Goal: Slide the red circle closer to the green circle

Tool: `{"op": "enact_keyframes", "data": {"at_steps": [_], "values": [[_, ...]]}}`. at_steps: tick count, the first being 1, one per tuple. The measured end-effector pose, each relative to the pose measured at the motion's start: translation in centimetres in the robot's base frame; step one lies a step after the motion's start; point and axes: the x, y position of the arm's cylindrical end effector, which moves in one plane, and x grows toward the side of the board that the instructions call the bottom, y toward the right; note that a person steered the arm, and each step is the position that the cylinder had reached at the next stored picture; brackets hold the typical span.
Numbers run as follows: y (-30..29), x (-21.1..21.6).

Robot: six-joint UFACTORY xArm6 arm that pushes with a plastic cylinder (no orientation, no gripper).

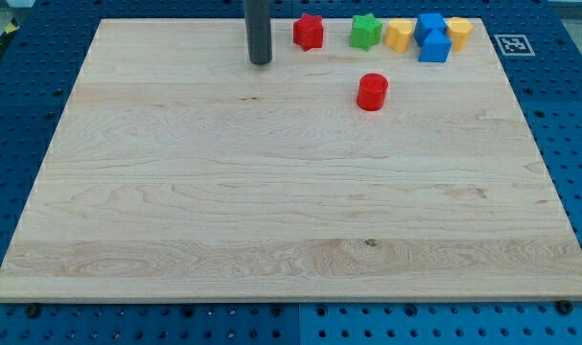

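A pale wooden board (175,211) lies on a blue perforated table (22,115), and nearly all of it is bare. The blocks sit in the upper right part of the frame. The arm's straight dark rod comes down from the top edge, left of centre, and its tip (261,61) rests on the wood near the board's far edge. The arm carries no claw, so there is nothing to be spread or pressed together; the rod end alone does the pushing.

The small red cylinder block, the red circle (372,92), stands alone, a little below the row of other blocks and well to the right of the tip. Along the top edge runs a line: a red star-shaped block (309,32) just right of the rod, then a green star-shaped block (365,32), a yellow block (398,34), two blue blocks (432,40) touching each other, and another yellow block (459,32) at the right end. The exact shapes of the yellow and blue ones are hard to make out.

No green circle shows anywhere on the board; the only green piece in view looks like a star, so the goal is uncertain. If that green piece is meant, the red circle already lies near it, just below it, and the tip would need to get under the circle to nudge it upward. The tip touches no block at present.
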Motion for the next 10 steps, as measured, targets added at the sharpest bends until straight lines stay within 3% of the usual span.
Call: {"op": "enact_keyframes", "data": {"at_steps": [1,2,3,4,10], "values": [[2.4,4.4],[8.9,8.2],[16.7,10.6],[18.3,10.5],[11.1,5.7]]}}
